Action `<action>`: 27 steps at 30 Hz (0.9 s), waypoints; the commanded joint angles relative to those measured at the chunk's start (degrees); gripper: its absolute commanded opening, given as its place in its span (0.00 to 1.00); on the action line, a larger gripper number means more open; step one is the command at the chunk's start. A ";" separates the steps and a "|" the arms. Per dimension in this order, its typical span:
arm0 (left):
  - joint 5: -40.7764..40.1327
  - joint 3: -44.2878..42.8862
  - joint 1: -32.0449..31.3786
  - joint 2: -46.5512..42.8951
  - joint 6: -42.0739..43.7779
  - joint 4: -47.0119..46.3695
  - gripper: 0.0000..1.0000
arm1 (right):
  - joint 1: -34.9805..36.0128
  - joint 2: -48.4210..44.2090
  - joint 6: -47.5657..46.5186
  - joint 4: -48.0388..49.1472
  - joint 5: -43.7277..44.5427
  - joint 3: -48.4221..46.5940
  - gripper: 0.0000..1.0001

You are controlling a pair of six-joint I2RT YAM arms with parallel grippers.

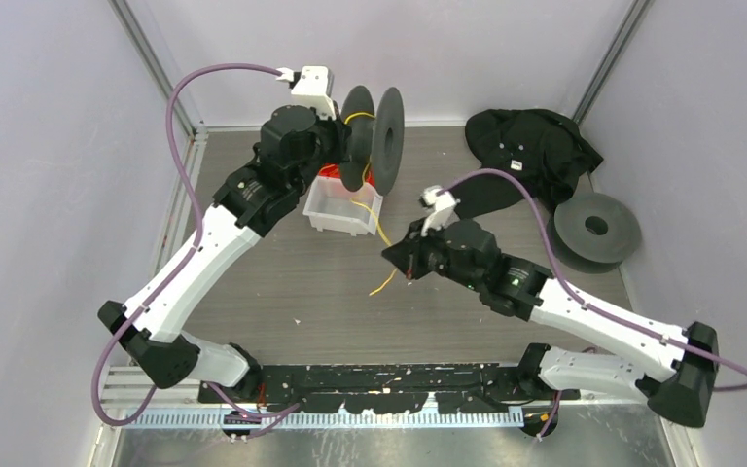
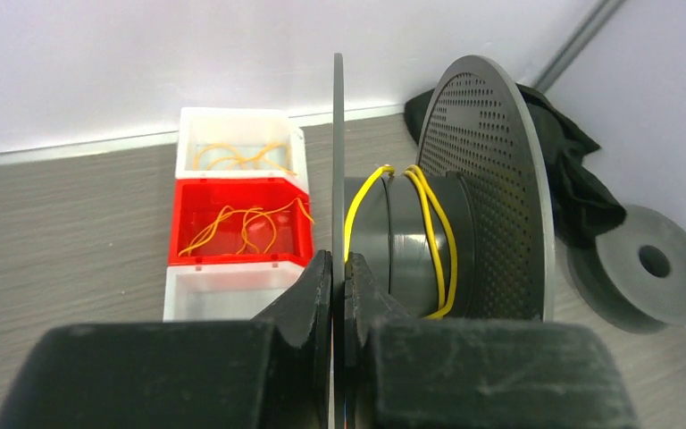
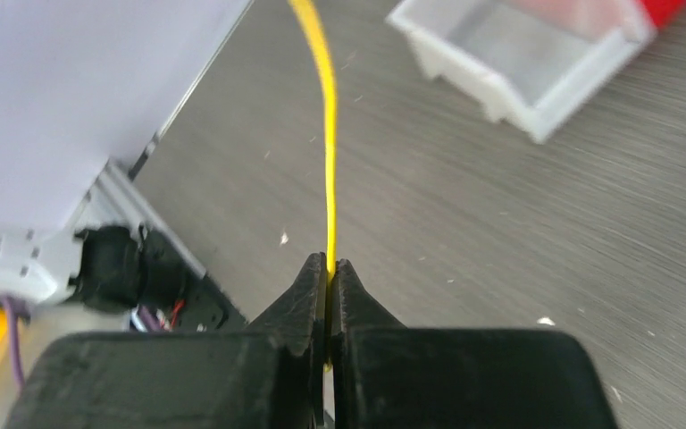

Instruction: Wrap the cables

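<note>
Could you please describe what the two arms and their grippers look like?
The left arm and right arm have white shells with black joints. A purple hose runs along each. The left gripper and right gripper have black wedge-shaped fingers.

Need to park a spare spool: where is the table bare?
Bare grey tabletop lies between the left arm and right arm, nearer than the thin yellow cable. A strip separates the upright dark grey spool and crumpled black cloth. Crowded: around the white and red bins, by the flat grey spool.
</note>
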State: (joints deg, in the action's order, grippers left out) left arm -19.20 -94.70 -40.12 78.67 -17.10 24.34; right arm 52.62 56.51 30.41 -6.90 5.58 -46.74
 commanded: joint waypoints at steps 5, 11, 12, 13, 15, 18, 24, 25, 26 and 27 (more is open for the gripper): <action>-10.77 -1.19 -0.14 2.89 1.71 -4.99 0.00 | 12.14 9.96 -12.21 -13.01 -6.94 -18.24 0.00; -6.29 5.70 -0.14 2.83 2.53 -3.67 0.00 | 12.33 7.00 -20.68 -14.09 1.06 -27.79 0.00; -5.22 6.74 -0.14 2.50 2.55 -3.58 0.00 | 12.22 7.33 -22.97 -15.29 2.70 -30.32 0.00; -4.13 7.93 -0.14 2.08 2.56 -3.57 0.00 | 11.99 7.64 -25.24 -16.08 4.09 -32.36 0.00; -1.36 9.77 -0.26 1.30 2.94 -3.57 0.00 | 9.60 8.24 -29.28 -16.51 4.51 -35.42 0.00; 0.90 12.16 -0.75 -0.08 3.93 -3.39 0.00 | 2.68 9.20 -30.02 -15.93 0.22 -37.97 0.00; 6.85 15.96 -1.54 -3.94 8.02 -1.96 0.00 | -8.81 12.00 -29.71 -15.86 -8.37 -39.23 0.00; 8.70 16.45 -1.54 -4.71 8.89 -1.62 0.00 | -10.31 12.46 -29.64 -15.98 -9.80 -39.05 0.00; 10.62 16.95 -1.54 -5.52 9.83 -1.10 0.00 | -11.89 12.95 -29.42 -16.29 -10.63 -38.86 0.00; 13.07 17.46 -1.54 -6.51 10.76 -0.52 0.00 | -13.86 13.27 -29.26 -16.49 -11.59 -38.48 0.00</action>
State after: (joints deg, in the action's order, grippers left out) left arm -13.67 -77.62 -41.63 77.71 -10.72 25.82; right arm 43.24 68.73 2.22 -24.25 -0.05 -83.42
